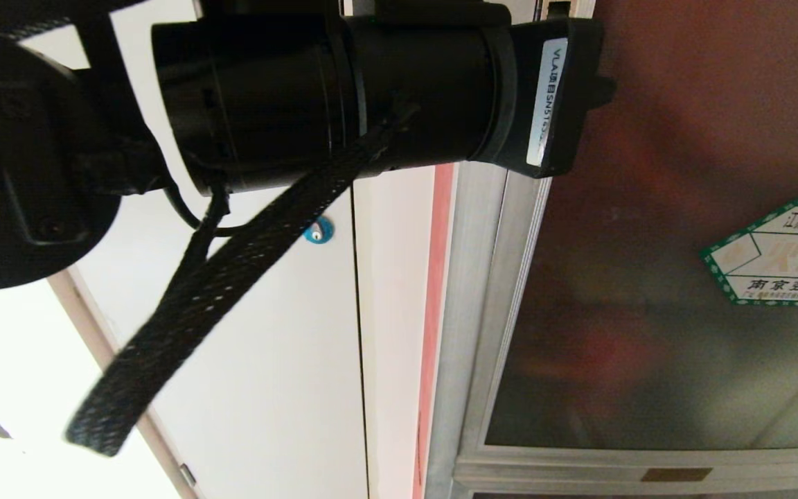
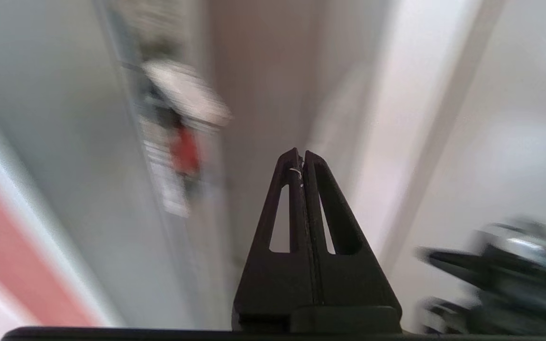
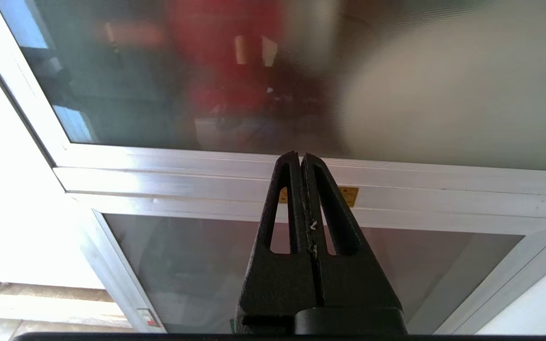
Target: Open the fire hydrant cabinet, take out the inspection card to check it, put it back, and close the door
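Door (image 1: 683,229) of the fire hydrant cabinet (image 3: 301,173) is sitting shut beyond both closed, empty grippers, left gripper (image 2: 301,158) and right gripper (image 3: 300,156); opening and card check are remaining, card unseen.

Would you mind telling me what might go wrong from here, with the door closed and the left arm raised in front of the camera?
1. The left arm blocks much of the head view, so aiming at the door may be poor.
2. The left tool is shut, so it cannot pinch a latch until it opens.
3. The right tool, also shut, points at the silver frame between the glass panels; any drift could strike glass.
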### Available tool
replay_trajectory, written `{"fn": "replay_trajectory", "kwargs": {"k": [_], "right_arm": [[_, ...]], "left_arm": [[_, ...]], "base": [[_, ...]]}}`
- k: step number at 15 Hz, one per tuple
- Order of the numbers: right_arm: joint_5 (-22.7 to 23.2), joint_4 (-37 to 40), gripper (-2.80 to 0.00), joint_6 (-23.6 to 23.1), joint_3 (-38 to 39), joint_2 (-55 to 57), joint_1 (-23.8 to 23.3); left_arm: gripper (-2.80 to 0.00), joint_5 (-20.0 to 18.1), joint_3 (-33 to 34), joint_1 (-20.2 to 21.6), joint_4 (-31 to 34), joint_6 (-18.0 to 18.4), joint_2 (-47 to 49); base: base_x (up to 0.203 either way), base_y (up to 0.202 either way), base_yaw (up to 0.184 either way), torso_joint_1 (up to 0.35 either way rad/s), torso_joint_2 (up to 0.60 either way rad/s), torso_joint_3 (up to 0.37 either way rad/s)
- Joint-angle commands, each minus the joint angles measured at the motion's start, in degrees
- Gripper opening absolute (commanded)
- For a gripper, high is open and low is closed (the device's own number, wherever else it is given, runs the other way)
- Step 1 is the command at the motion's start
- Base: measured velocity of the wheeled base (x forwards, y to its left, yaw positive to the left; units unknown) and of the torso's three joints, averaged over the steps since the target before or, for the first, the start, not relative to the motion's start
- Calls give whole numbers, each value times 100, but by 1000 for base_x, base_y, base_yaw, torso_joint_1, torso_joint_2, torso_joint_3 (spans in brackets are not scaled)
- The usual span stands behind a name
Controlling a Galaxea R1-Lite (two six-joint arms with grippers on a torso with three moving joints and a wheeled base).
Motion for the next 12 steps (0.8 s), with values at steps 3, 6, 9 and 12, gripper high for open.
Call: {"fn": "replay_trajectory", "kwargs": {"k": [3, 6, 9, 12], "right_arm": [[-3, 3, -280, -6, 1, 7, 4], [-3, 3, -280, 3, 1, 7, -4], [-3, 3, -280, 3, 1, 7, 4], [-3, 3, -280, 0, 1, 7, 4]], "left_arm": [[-280, 111, -117, 126, -101, 69, 194], [-280, 120, -186, 237, -108, 69, 194], [-280, 166, -301, 317, -281, 77, 209], [-280, 357, -405, 333, -540, 69, 219]], "base": [[0, 0, 0, 0, 0, 0], [0, 0, 0, 0, 0, 0], [0, 0, 0, 0, 0, 0], [0, 0, 0, 0, 0, 0]]}}
